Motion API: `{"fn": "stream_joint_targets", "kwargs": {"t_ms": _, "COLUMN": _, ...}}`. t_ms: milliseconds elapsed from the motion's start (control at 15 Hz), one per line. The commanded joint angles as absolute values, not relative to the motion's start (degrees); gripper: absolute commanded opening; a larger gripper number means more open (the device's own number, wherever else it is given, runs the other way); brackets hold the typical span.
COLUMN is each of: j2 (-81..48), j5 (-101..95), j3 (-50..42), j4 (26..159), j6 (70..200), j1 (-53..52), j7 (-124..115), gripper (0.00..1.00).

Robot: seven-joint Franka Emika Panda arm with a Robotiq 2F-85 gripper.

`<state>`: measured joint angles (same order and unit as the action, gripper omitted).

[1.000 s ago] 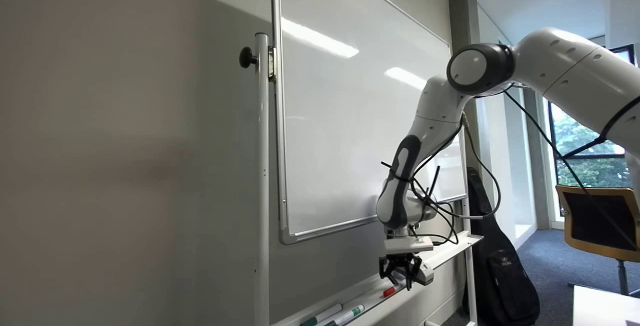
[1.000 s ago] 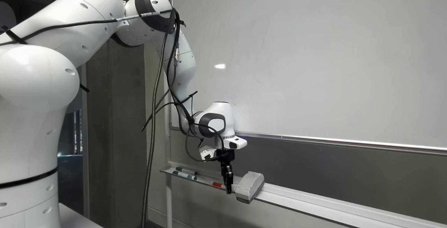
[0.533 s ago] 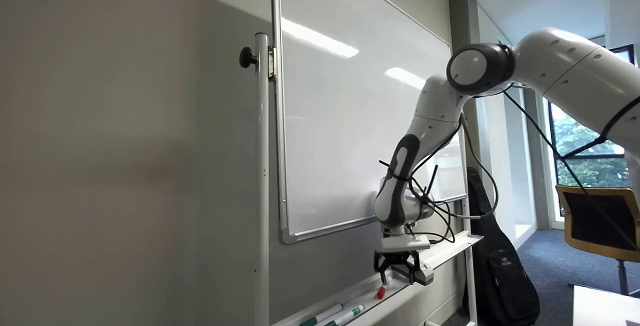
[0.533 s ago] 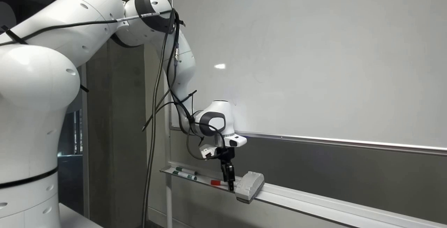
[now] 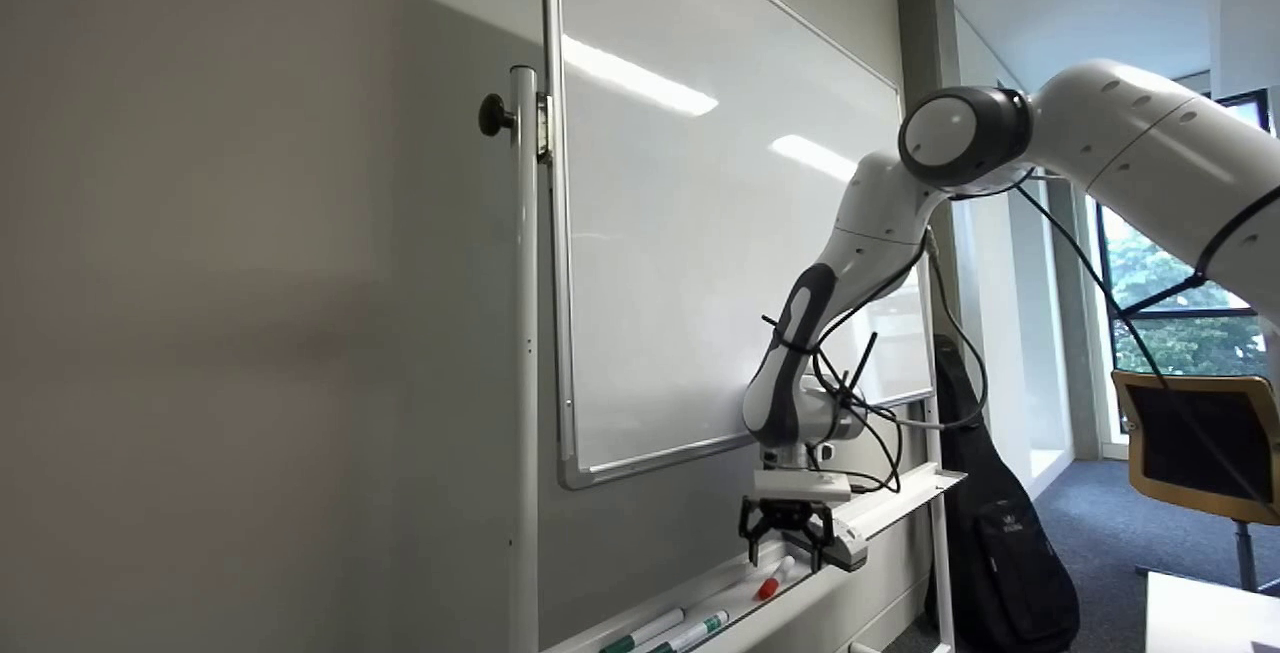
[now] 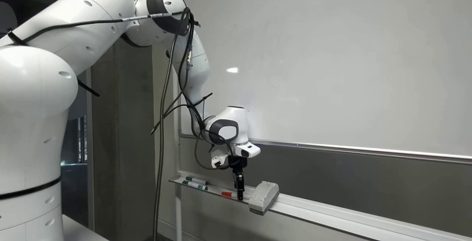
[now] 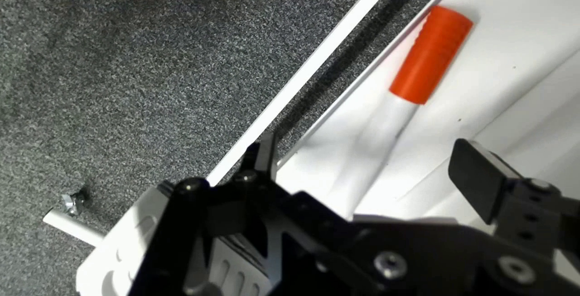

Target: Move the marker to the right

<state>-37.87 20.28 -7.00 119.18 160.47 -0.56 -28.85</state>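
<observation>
A red-capped marker (image 7: 430, 55) with a white body lies on the whiteboard's tray (image 6: 332, 217). In the wrist view it slants down from the upper right, and its lower end disappears behind the gripper's dark frame. My gripper (image 7: 369, 164) stands open over the marker, one finger on each side and neither touching it. Both exterior views show the gripper (image 5: 784, 563) pointing down, just above the tray. The marker's red cap (image 6: 228, 194) sticks out past the fingers, while part of its body is hidden behind them.
Right beside the gripper, a grey-white eraser (image 6: 263, 197) sits across the tray and juts over its front edge. Further along the tray lie two green-capped markers (image 6: 195, 185). The whiteboard (image 6: 332, 67) rises behind the arm.
The jaws have spread apart over the red-capped marker. The gripper has risen slightly. The marker has turned a little on the tray.
</observation>
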Motion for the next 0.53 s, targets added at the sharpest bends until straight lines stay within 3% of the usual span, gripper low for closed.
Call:
{"fn": "stream_joint_targets", "kwargs": {"t_ms": 0, "j2": -36.5, "j5": 24.3, "j3": -2.7, "j4": 119.8, "j6": 161.4, "j1": 4.0, "j7": -26.2, "gripper": 1.0}}
{"fn": "stream_joint_targets", "kwargs": {"t_ms": 333, "j2": -37.1, "j5": 26.2, "j3": -1.4, "j4": 119.5, "j6": 161.7, "j1": 5.6, "j7": -26.1, "gripper": 1.0}}
{"fn": "stream_joint_targets", "kwargs": {"t_ms": 400, "j2": -37.2, "j5": 26.1, "j3": -1.5, "j4": 119.4, "j6": 161.8, "j1": 5.7, "j7": -26.2, "gripper": 0.84}}
{"fn": "stream_joint_targets", "kwargs": {"t_ms": 467, "j2": -37.3, "j5": 26.2, "j3": -1.4, "j4": 119.4, "j6": 161.7, "j1": 5.8, "j7": -26.1, "gripper": 0.74}}
